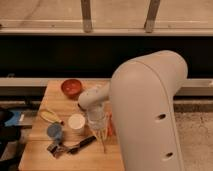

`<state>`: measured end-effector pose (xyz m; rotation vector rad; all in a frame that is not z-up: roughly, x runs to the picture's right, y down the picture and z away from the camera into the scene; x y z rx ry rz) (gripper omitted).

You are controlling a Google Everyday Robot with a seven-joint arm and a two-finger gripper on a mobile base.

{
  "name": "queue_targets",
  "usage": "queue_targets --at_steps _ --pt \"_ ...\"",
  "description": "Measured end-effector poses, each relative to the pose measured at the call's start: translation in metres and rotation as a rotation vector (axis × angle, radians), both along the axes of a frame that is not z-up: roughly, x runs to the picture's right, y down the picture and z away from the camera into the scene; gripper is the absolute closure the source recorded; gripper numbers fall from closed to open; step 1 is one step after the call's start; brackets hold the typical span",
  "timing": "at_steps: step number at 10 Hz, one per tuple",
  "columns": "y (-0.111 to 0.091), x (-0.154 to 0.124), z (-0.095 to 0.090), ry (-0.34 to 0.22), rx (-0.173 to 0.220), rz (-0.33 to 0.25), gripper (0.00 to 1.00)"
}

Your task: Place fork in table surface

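Observation:
The light tan wooden table surface (62,102) lies left of centre, partly covered by my large white arm. My gripper (101,131) points down over the table's right part, just right of a white cup (76,123). A slim silver fork (104,143) hangs straight down from it, tip close to the wood. The gripper looks shut on the fork's upper end. An orange carrot (111,125) lies right beside the gripper, half hidden by the arm.
A red bowl (71,87) sits at the table's back. A yellow item (47,116), a blue item (54,131) and a black-handled tool (80,145) lie left and front. My arm's bulky link (150,115) hides the table's right side.

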<state>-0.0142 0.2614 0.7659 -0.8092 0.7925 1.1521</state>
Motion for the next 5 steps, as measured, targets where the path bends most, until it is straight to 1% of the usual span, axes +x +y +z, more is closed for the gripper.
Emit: queue_targets --at_steps 1,2,3,5 --pt "0.009 -0.002 0.003 -0.006 -0.023 -0.006 1.00" --pt "0.016 -0.006 0.004 -0.013 -0.044 -0.015 0.97" --pt "0.022 -0.008 0.004 -0.019 -0.065 -0.021 0.87" --pt "0.028 -0.009 0.006 -0.027 -0.085 -0.022 0.69"
